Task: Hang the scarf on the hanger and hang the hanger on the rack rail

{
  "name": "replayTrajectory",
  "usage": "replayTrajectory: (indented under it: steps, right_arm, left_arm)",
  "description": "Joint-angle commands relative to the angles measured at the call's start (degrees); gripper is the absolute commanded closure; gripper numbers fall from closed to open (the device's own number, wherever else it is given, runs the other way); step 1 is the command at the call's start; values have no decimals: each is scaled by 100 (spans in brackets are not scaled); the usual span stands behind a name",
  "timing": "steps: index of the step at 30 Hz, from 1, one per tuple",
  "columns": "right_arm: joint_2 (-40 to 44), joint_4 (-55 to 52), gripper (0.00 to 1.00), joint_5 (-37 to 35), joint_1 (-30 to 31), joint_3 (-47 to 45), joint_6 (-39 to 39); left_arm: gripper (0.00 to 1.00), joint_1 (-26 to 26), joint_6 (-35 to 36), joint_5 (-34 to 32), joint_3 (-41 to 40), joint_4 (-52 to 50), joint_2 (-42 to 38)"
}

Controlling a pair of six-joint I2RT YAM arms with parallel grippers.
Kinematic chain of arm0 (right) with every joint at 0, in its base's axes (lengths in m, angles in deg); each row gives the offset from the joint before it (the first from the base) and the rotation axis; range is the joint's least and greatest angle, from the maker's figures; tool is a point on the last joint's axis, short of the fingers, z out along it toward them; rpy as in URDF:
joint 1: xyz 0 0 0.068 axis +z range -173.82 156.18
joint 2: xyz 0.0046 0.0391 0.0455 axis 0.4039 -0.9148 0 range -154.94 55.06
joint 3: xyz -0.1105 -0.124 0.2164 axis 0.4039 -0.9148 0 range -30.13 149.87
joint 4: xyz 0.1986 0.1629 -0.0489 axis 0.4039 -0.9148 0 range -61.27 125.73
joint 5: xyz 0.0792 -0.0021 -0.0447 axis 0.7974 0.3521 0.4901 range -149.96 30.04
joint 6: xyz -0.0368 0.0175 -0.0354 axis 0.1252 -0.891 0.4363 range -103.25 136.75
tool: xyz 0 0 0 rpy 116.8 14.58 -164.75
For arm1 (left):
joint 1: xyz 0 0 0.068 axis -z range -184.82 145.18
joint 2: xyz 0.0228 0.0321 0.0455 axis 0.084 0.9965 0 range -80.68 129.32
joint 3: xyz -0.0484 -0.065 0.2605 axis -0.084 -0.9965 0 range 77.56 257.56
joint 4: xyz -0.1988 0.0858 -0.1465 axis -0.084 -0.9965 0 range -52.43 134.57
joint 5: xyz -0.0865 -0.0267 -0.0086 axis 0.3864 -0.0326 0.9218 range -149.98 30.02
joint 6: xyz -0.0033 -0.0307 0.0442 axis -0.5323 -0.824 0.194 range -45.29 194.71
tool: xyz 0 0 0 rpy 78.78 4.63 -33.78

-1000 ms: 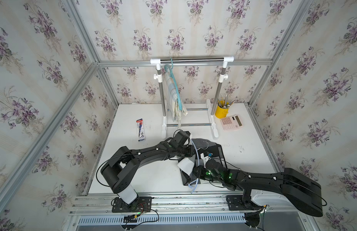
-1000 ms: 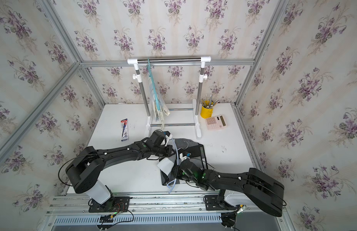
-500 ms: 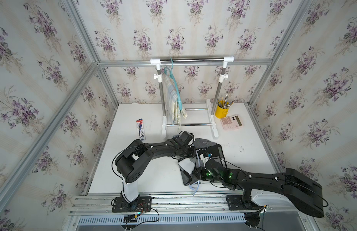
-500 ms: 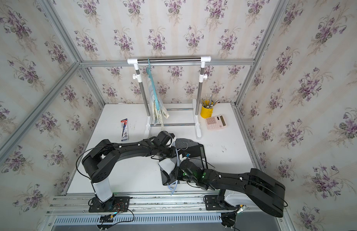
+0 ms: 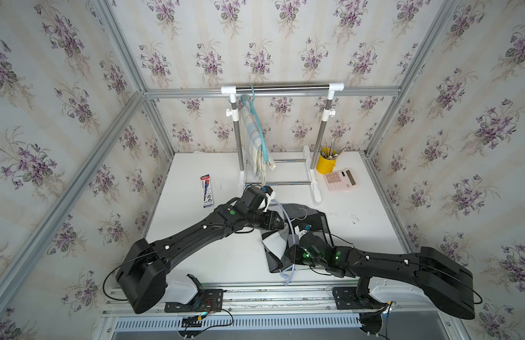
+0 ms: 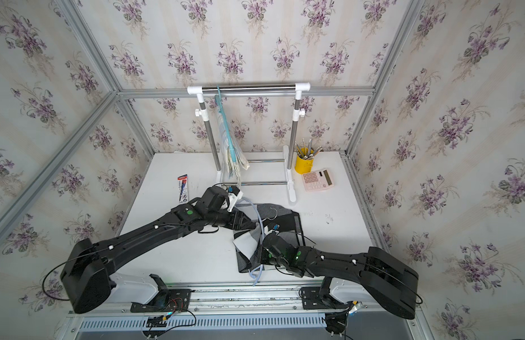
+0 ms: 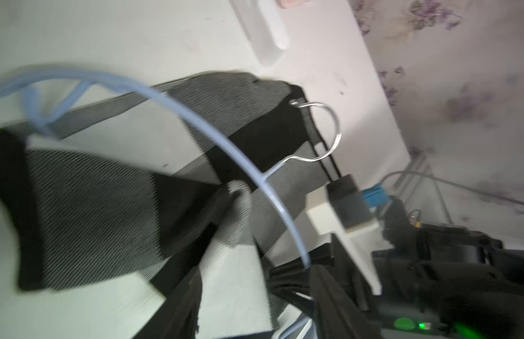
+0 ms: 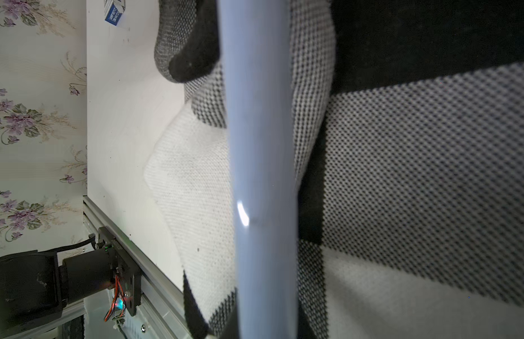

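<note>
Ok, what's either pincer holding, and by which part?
Right pincer is shut on the light blue hanger, on its curved arm between the hook and the near tip. Left pincer is open above the scarf; it holds nothing.

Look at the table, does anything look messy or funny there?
Yes. The checked scarf lies bunched and folded over on the table instead of hanging. The pale blue hanger lies across it, pinched by the right gripper.
</note>
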Motion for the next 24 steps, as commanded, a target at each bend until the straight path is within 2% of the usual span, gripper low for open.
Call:
replayTrajectory:
  steps: [1,3,6,10,16,18,22,23,24]
  right_arm:
    - [-16,-45,100,44,4,55,127]
    - [-5,-45,100,58,4,50,144]
    - [-7,-38,100,99,-1,42,146]
    - [-31,40,100,159,4,-17,121]
    - [-125,90,100,241,0,-29,128]
    - [-154,105,100,268,1,-29,128]
    - [-181,108,100,312,-3,-38,141]
    - [-183,105,100,320,-2,-32,154]
    - [-183,92,100,322,-4,-30,161]
  left_arm:
    - [32,-298,-537,-377,-740,-335,-324]
    - [31,-494,-777,-210,-1298,149,-368]
    - [30,-714,-929,-57,-1523,653,-103]
    - [29,-1125,-905,733,-1262,1159,759]
    - [32,-1185,-1008,1111,-844,2006,1843]
    - [42,-1189,-1089,1163,-791,2198,2007]
    - [92,-1189,-1234,1084,-911,2462,1772]
    - [100,-1181,-1241,1015,-950,2452,1636]
    - [100,-1173,-1242,960,-972,2394,1510]
